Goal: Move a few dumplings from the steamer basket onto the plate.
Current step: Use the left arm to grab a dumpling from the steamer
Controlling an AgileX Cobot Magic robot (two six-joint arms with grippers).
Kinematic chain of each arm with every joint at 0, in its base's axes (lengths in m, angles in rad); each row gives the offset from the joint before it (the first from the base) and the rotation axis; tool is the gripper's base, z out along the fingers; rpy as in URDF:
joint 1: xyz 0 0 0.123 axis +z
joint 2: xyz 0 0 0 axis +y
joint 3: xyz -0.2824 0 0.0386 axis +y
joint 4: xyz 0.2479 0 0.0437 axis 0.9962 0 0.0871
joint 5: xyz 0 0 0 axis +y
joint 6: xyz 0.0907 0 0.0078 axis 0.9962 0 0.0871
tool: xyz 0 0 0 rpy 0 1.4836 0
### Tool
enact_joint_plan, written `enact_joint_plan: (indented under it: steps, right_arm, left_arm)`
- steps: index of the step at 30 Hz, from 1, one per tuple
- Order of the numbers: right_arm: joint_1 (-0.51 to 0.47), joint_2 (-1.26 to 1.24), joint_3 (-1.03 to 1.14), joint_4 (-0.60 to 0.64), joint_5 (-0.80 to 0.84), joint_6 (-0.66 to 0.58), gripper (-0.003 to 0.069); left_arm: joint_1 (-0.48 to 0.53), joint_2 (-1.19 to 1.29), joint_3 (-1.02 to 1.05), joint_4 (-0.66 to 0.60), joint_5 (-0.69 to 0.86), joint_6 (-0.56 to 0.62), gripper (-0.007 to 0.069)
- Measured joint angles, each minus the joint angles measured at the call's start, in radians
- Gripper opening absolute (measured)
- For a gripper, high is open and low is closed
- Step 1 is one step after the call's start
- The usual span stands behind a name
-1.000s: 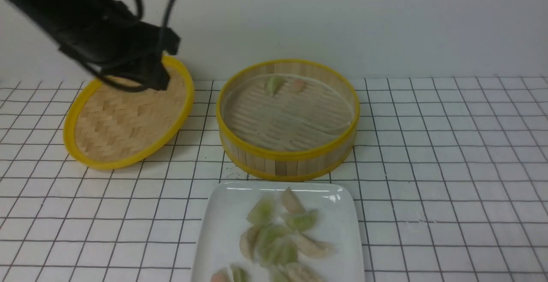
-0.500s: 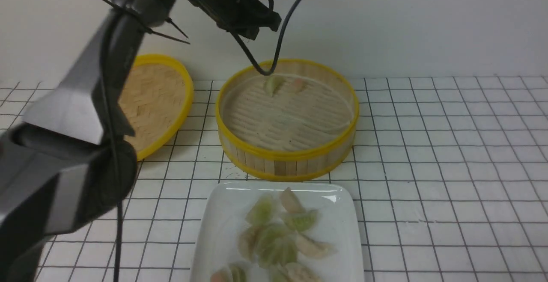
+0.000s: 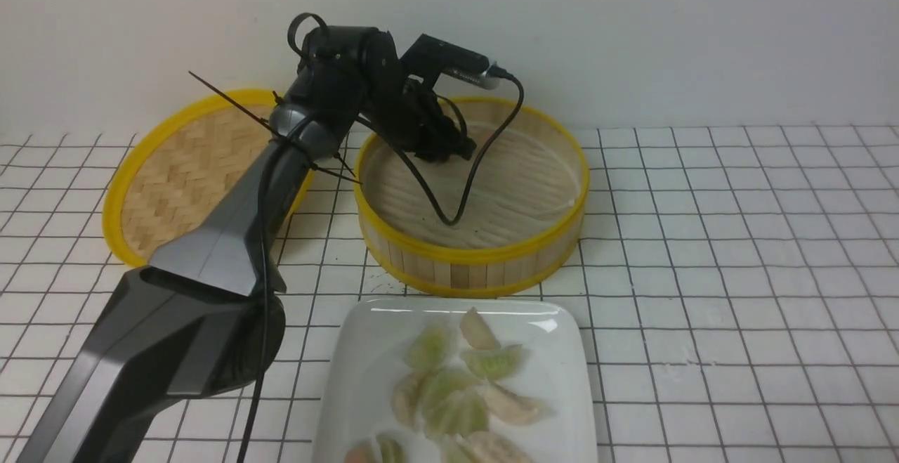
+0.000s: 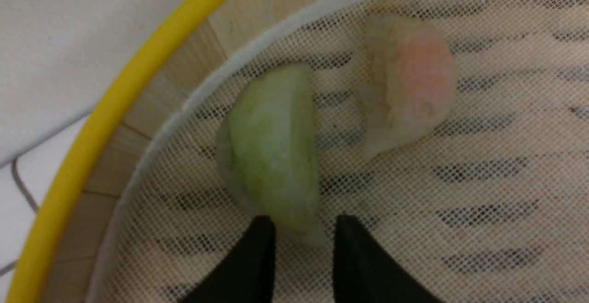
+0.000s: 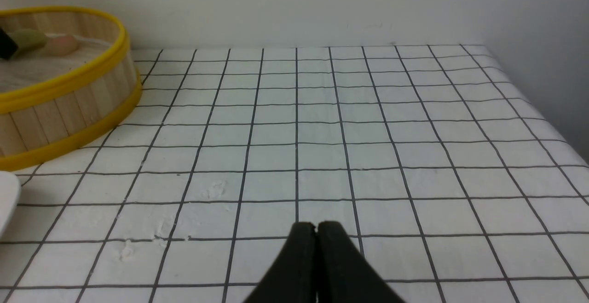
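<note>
White table [image 3: 702,273] with dark grid lines, pale wall behind. On it, the steamer basket [image 3: 470,256], a woven lid [image 3: 189,168] to its left, the plate [image 3: 351,379] in front, already heaped with dumplings [image 3: 456,393]. Two more in the basket by its far side: a green dumpling [image 4: 271,156] and a pink dumpling [image 4: 414,82], side by side. Left gripper [image 4: 303,229] down inside the basket, jaws spread a little, the green one's tip between them. Right gripper [image 5: 316,227] low over the table, jaws pressed together. Best to slide further along the green one, then squeeze softly at the fat middle, not the thin tip. Half a second back: same arm high above the basket rim.
</note>
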Motion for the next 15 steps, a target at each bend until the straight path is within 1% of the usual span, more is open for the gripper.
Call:
enact_joint_plan:
  steps: [3,5,6,9,13,14,15]
  right_arm:
    - [0.0,0.0,0.0,0.0,0.0,0.0,-0.001]
    - [0.0,0.0,0.0,0.0,0.0,0.0,-0.001]
    - [0.0,0.0,0.0,0.0,0.0,0.0,-0.001]
    - [0.0,0.0,0.0,0.0,0.0,0.0,-0.001]
    - [0.0,0.0,0.0,0.0,0.0,0.0,-0.001]
    - [0.0,0.0,0.0,0.0,0.0,0.0,-0.001]
    - [0.0,0.0,0.0,0.0,0.0,0.0,-0.001]
  left_arm:
    - [0.0,-0.001,0.0,-0.002,-0.043,0.001,0.0319]
    - [0.0,-0.001,0.0,-0.002,-0.064,0.001,0.0349]
    - [0.0,0.004,-0.001,-0.002,-0.111,0.001,0.0377]
    - [0.0,0.02,-0.002,-0.008,-0.169,0.0,0.0394]
    - [0.0,0.057,-0.002,-0.035,-0.212,-0.008,0.0392]
    - [0.0,0.058,-0.002,-0.039,-0.214,-0.013,0.0384]
    - [0.0,0.059,-0.003,-0.039,-0.212,-0.024,0.0358]
